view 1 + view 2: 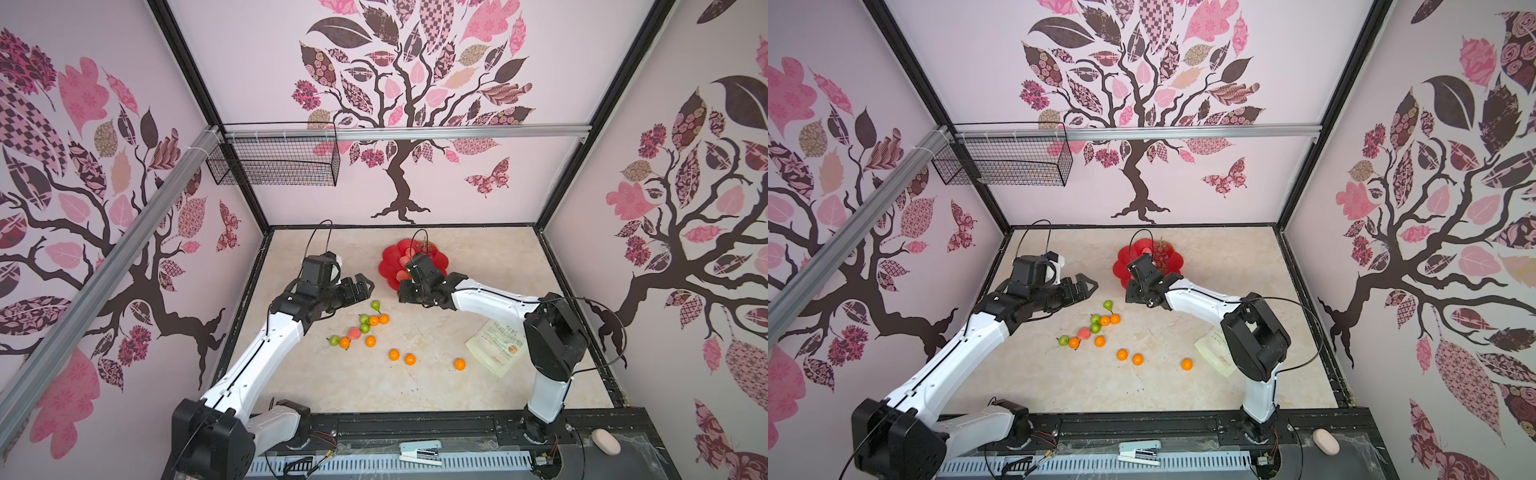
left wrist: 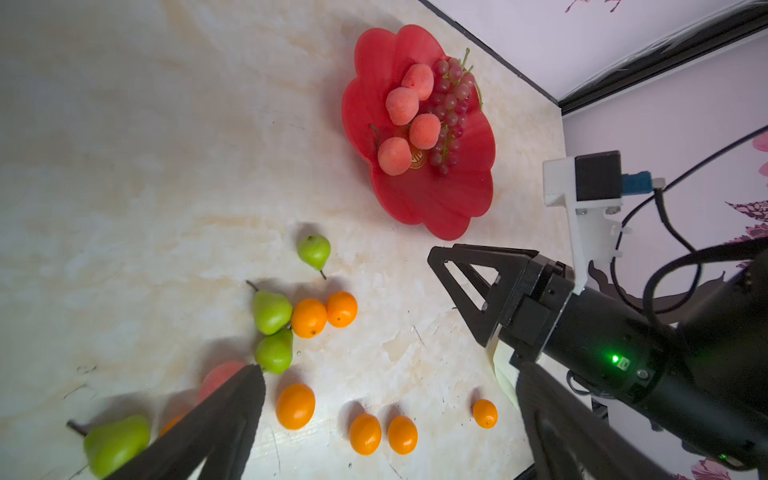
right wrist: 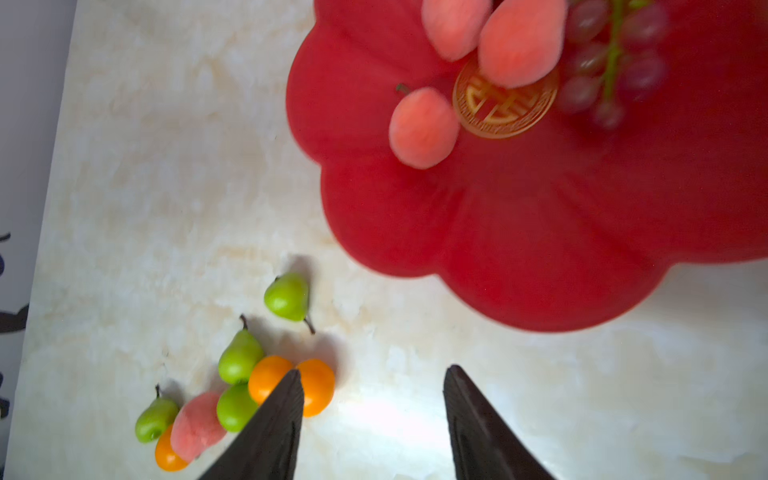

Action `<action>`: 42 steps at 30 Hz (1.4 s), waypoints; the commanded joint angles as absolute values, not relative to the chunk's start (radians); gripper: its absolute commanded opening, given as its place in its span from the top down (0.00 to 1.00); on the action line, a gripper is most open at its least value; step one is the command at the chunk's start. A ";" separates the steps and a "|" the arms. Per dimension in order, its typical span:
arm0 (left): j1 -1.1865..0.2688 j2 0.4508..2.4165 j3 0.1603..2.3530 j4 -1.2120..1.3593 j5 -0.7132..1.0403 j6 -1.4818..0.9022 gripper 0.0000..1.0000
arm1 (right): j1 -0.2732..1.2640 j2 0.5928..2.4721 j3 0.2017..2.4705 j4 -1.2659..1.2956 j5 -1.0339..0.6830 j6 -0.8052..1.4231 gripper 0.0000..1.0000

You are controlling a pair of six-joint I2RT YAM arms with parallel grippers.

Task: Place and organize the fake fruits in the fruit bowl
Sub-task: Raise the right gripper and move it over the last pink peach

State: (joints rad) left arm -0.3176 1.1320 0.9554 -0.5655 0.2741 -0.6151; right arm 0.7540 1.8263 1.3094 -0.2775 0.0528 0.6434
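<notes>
The red flower-shaped fruit bowl (image 1: 390,272) (image 2: 432,208) (image 3: 540,232) sits at the back middle. It holds several pink peaches (image 2: 401,105) and a dark-red grape bunch (image 2: 451,104). Loose on the table in front lie green pears (image 1: 375,306) (image 3: 287,296), oranges (image 1: 394,355) (image 2: 295,405) and one peach (image 1: 354,333) (image 3: 195,426). My left gripper (image 1: 365,286) (image 2: 388,370) hovers open and empty above the loose fruit. My right gripper (image 1: 402,293) (image 3: 374,370) is open and empty over bare table just in front of the bowl.
A flat cream pouch (image 1: 496,347) lies at the right, partly under the right arm. One orange (image 1: 459,364) sits apart near it. A black wire basket (image 1: 274,162) hangs on the back-left rail. Walls close in the table on three sides.
</notes>
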 commanded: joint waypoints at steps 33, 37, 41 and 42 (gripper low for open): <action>0.112 0.823 0.725 -0.795 0.417 -0.665 0.01 | 1.061 2.085 1.557 -0.312 -0.054 0.998 0.47; 0.119 0.821 0.730 -0.808 0.415 -0.644 0.01 | 1.062 2.120 1.571 -0.299 -0.085 1.022 0.47; 0.120 0.812 0.718 -0.797 0.425 -0.643 0.02 | 1.062 2.145 1.577 -0.284 -0.085 1.041 0.46; 0.119 0.813 0.718 -0.796 0.423 -0.641 0.02 | 1.062 2.153 1.583 -0.286 -0.088 1.044 0.46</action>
